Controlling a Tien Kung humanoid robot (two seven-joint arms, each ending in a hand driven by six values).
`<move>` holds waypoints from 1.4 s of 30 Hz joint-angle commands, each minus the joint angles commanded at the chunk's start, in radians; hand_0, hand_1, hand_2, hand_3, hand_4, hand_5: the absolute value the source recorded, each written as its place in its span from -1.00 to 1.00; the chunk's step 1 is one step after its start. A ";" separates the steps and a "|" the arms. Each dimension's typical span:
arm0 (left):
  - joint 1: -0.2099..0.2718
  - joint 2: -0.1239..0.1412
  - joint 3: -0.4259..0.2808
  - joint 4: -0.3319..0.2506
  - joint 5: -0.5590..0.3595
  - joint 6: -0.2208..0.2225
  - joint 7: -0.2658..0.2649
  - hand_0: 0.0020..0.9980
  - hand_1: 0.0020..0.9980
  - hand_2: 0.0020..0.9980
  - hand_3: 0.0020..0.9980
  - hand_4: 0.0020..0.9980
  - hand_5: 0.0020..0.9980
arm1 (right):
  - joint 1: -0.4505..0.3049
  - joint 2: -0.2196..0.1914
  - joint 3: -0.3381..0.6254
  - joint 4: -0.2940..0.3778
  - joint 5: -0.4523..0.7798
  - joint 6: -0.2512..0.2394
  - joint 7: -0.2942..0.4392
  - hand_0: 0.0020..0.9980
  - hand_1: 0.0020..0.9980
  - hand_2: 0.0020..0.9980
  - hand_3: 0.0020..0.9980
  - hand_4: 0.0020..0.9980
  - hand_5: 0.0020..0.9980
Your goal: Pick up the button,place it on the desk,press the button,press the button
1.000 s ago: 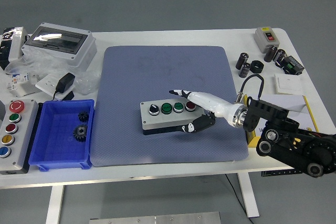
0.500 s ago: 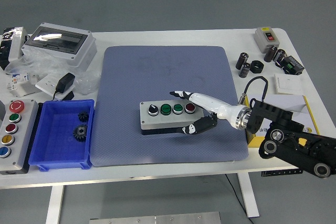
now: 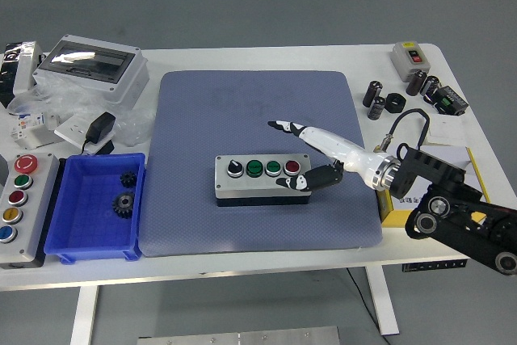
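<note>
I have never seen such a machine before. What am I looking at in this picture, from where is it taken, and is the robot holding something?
The picture comes from a camera high on the robot, looking down over a white table. Only one view is given.

The black jointed arm entering from the right is the robot's right arm. It ends in a right hand with white and black fingers. The left arm is not visible.

On the table lies a blue-grey mat. On it sits a grey button box with a black knob, two green buttons and a red one. The hand is open and holds nothing: its long fingers reach out above the box, and its thumb lies at the box's right end, by the red button.

To the left are a blue bin holding two dark gears, a second button panel and a clear-lidded enclosure. Small parts lie at the far right.
</note>
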State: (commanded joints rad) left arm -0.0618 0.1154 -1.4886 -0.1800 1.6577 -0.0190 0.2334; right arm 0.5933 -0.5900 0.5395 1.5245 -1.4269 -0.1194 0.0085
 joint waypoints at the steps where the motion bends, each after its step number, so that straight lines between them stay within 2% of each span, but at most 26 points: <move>1: 0.000 0.000 0.002 0.000 -0.003 0.001 -0.001 0.22 0.18 0.05 0.21 0.26 -0.81 | -0.009 -0.015 0.018 0.019 -0.015 -0.008 -0.010 0.85 0.89 1.00 1.00 0.55 -0.53; 2: 0.001 0.000 0.003 0.000 -0.005 0.001 0.000 0.22 0.18 0.05 0.21 0.26 -0.81 | -0.022 -0.035 0.039 0.041 -0.034 -0.007 -0.030 0.85 0.89 1.00 1.00 0.55 -0.53; 5: 0.007 0.002 0.004 0.000 -0.011 0.003 0.001 0.22 0.18 0.05 0.21 0.26 -0.81 | -0.058 -0.098 0.104 0.109 -0.060 0.060 -0.105 0.82 0.89 1.00 1.00 0.58 -0.52; 11: 0.018 0.005 0.000 0.000 -0.014 0.006 0.007 0.22 0.18 0.05 0.21 0.26 -0.81 | -0.082 -0.223 0.234 0.243 0.083 0.290 -0.303 0.81 0.87 1.00 1.00 0.62 -0.53; 15: 0.016 0.005 0.005 0.000 -0.019 0.005 0.006 0.22 0.18 0.05 0.21 0.26 -0.81 | -0.067 -0.261 0.306 0.254 0.191 0.437 -0.412 0.81 0.87 1.00 1.00 0.62 -0.53; 16: 0.016 0.005 0.005 0.000 -0.019 0.005 0.006 0.21 0.18 0.05 0.20 0.25 -0.81 | -0.060 -0.265 0.309 0.254 0.212 0.468 -0.434 0.14 0.43 0.48 0.90 0.47 -0.61; 19: 0.014 0.006 0.006 0.000 -0.021 0.005 0.004 0.21 0.18 0.05 0.20 0.25 -0.81 | -0.033 -0.264 0.286 0.254 0.277 0.552 -0.495 0.14 0.43 0.48 0.90 0.47 -0.61; 21: 0.014 0.007 0.006 0.000 -0.021 0.005 0.005 0.21 0.18 0.05 0.20 0.25 -0.81 | -0.016 -0.250 0.262 0.254 0.312 0.598 -0.509 0.14 0.43 0.48 0.90 0.47 -0.61; 22: 0.014 0.007 0.005 0.000 -0.020 0.005 0.005 0.22 0.18 0.05 0.20 0.25 -0.81 | -0.006 -0.236 0.247 0.254 0.325 0.617 -0.508 -0.84 -0.43 -0.20 0.93 -0.19 -0.77; 24: 0.014 0.007 0.003 0.000 -0.018 0.005 0.005 0.22 0.18 0.05 0.20 0.25 -0.81 | 0.012 -0.205 0.223 0.251 0.335 0.632 -0.503 -0.84 -0.43 -0.20 0.93 -0.19 -0.77; 27: 0.013 0.005 0.005 0.000 -0.018 0.005 0.006 0.22 0.18 0.05 0.20 0.25 -0.81 | 0.031 -0.158 0.201 0.233 0.330 0.628 -0.495 -0.84 -0.43 -0.20 0.93 -0.19 -0.77; 28: 0.013 0.005 0.004 0.000 -0.017 0.004 0.006 0.21 0.18 0.05 0.21 0.25 -0.81 | 0.037 -0.140 0.198 0.226 0.324 0.624 -0.493 -0.99 -0.60 -0.44 0.91 -0.41 -0.85; 32: 0.014 0.004 0.004 0.000 -0.017 0.004 0.007 0.21 0.18 0.05 0.21 0.25 -0.81 | 0.054 -0.089 0.195 0.197 0.306 0.611 -0.487 -0.99 -0.60 -0.44 0.91 -0.41 -0.85; 34: 0.014 0.005 0.004 0.000 -0.017 0.004 0.007 0.21 0.18 0.05 0.21 0.26 -0.80 | 0.060 -0.071 0.192 0.179 0.302 0.606 -0.485 -1.00 -0.63 -0.46 0.89 -0.48 -0.90; 42: 0.013 0.003 0.007 0.000 -0.021 0.004 0.006 0.22 0.18 0.05 0.21 0.26 -0.80 | 0.061 -0.032 0.163 0.117 0.281 0.585 -0.481 -1.00 -0.64 -0.46 0.88 -0.49 -0.91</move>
State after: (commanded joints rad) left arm -0.0493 0.1188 -1.4816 -0.1800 1.6371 -0.0155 0.2399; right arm 0.6540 -0.6216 0.7026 1.6419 -1.1462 0.4655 -0.4724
